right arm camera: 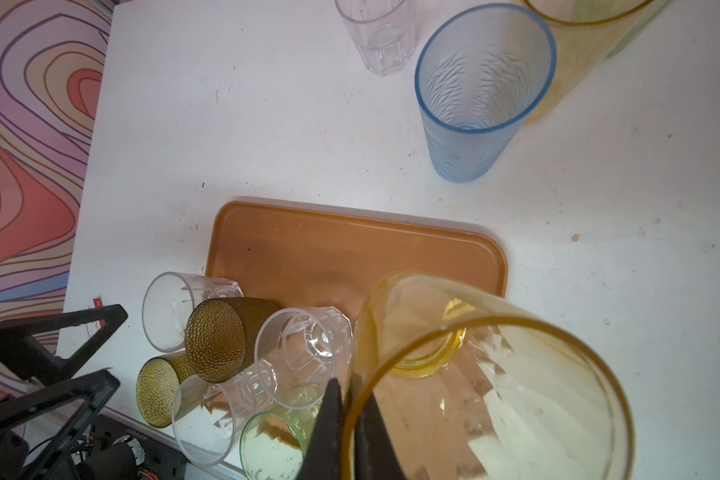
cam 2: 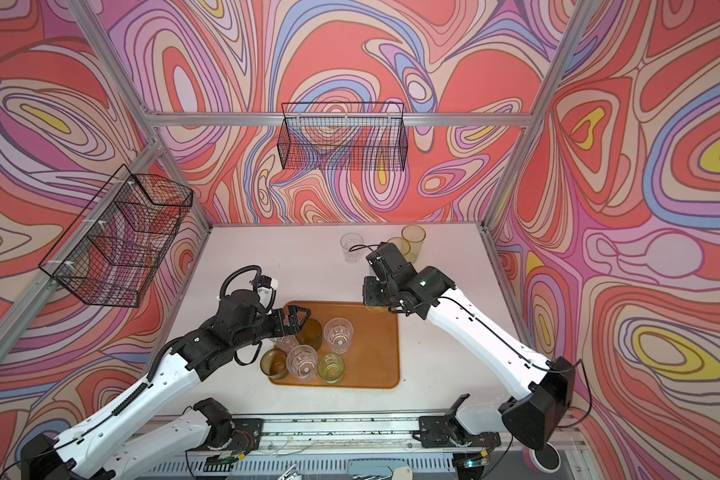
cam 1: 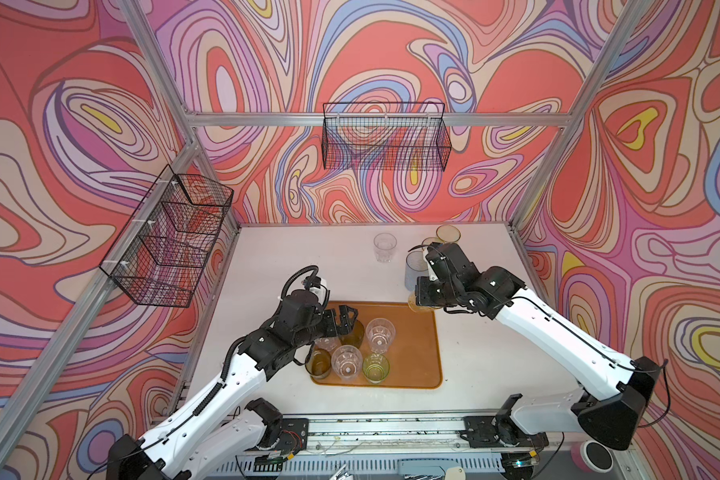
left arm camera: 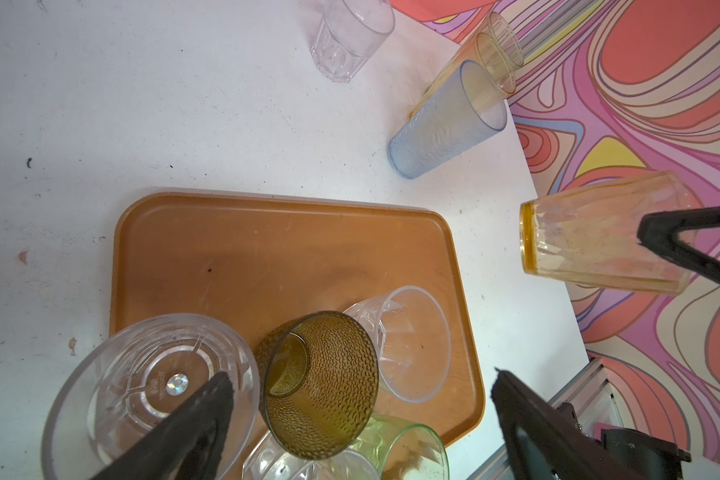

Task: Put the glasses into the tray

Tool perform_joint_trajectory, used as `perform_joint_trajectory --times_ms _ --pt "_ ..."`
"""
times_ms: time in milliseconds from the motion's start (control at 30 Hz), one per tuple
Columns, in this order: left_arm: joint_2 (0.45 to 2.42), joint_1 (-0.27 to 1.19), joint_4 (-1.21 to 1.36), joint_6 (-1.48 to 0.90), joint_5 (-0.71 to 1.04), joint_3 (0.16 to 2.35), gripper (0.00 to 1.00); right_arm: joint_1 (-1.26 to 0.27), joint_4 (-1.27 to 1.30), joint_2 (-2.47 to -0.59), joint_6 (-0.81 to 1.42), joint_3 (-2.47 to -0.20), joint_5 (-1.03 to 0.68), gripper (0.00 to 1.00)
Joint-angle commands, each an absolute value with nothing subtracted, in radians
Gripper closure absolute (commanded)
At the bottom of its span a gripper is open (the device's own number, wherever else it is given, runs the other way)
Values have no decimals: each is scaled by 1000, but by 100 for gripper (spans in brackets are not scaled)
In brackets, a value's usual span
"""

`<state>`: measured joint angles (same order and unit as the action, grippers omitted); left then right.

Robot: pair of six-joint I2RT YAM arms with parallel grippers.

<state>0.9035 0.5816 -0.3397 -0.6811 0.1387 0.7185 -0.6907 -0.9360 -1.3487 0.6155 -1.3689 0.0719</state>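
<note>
This is a robotics lab test cell, not a lived-in room. An aluminium frame (cam 1: 375, 119) of slotted bars boxes in a scuffed white surface (cam 1: 292, 257). Printed backdrop panels (cam 1: 391, 50) of swirling pink, red and lilac serve as walls. The left arm (cam 1: 225, 386) and the right arm (cam 1: 558, 332), both white and black, are mounted on a metal rail (cam 1: 383, 428) along the near edge. Bare wiring (cam 1: 289, 441) shows beside their bases. Black wire baskets (cam 1: 385, 137) hang from the frame.
</note>
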Motion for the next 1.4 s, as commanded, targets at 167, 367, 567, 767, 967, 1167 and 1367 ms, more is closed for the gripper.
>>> perform_joint_trajectory --times_ms 167,367,567,767,967,1167,1367 --pt "890 577 -350 -661 152 752 0 -695 -958 -1309 647 -1306 102 100" --pt "851 577 -358 -671 125 733 0 -696 -964 -1284 665 -1255 103 100" --pt "823 577 -383 -672 115 727 0 -709 -967 -1280 688 -1217 79 100" --pt "814 577 -394 -676 104 720 0 -767 -958 -1292 731 -1185 94 100" --pt "816 577 -406 -680 89 717 0 -814 -953 -1317 759 -1162 82 100" --pt "822 577 -383 -692 75 703 0 -846 -927 -1320 790 -1127 72 100" --pt "863 576 -387 -677 77 727 0 -894 -889 -1355 833 -1108 63 100"
